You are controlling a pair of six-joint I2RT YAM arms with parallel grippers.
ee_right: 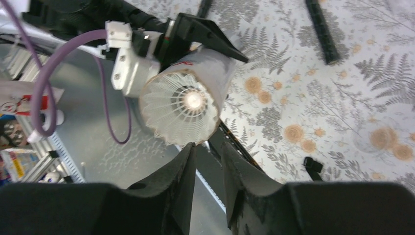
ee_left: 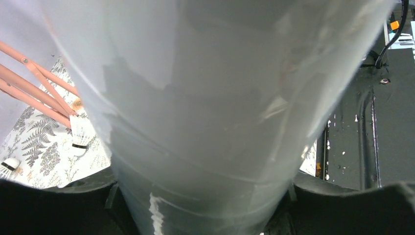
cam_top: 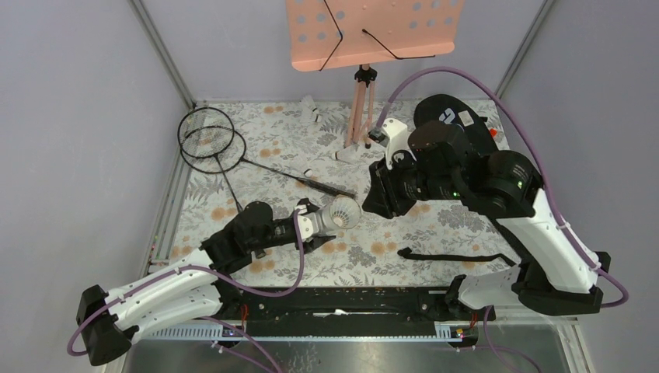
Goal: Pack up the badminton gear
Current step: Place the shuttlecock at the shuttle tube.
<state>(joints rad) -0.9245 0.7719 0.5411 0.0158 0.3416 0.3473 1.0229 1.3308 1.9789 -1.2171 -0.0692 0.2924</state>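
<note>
Mid-table (cam_top: 264, 132), the left gripper's (cam_top: 311, 225) jaws pinch the long white tube (ee_left: 205, 98), its open mouth facing the right gripper (ee_right: 208, 147), whose jaws are slightly spread and empty just beside it. One shuttlecock (ee_right: 179, 108) sits in the tube's mouth. Packing seems barely begun: other shuttlecocks (cam_top: 312, 111) lie loose far back, two rackets (cam_top: 208, 140) lie far left, and the black bag (cam_top: 455, 116) is far right, mostly hidden under the right arm
</note>
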